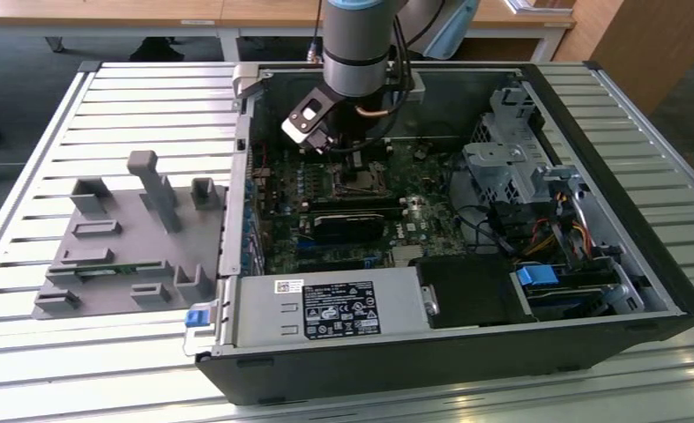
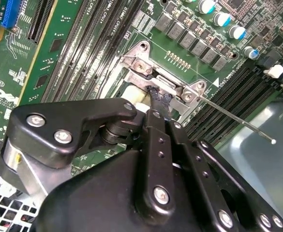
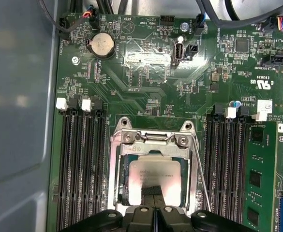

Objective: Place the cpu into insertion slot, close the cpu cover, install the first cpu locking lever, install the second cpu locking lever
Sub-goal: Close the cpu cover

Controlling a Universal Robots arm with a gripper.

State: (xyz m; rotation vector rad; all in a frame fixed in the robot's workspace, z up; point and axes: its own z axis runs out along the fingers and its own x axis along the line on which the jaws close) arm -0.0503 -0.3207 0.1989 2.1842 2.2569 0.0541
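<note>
In the exterior view the arm (image 1: 359, 53) is occupying the air above the insertion slot (image 1: 355, 181), its gripper (image 1: 347, 154) hanging just over it; at three o'clock of the slot the drive cage (image 1: 505, 167) is rising tall, with cables (image 1: 547, 231) crowding at four; at six the long black card (image 1: 347, 222) is standing up, the power supply (image 1: 323, 308) blocking beyond it; at nine the case wall (image 1: 243, 176) is closing that side; in the first wrist view memory slots (image 3: 81, 164) are flanking the slot on both sides, and a thin lever (image 3: 201, 174) is slanting beside the cpu cover (image 3: 113, 164); overhead the case is lying open.
</note>
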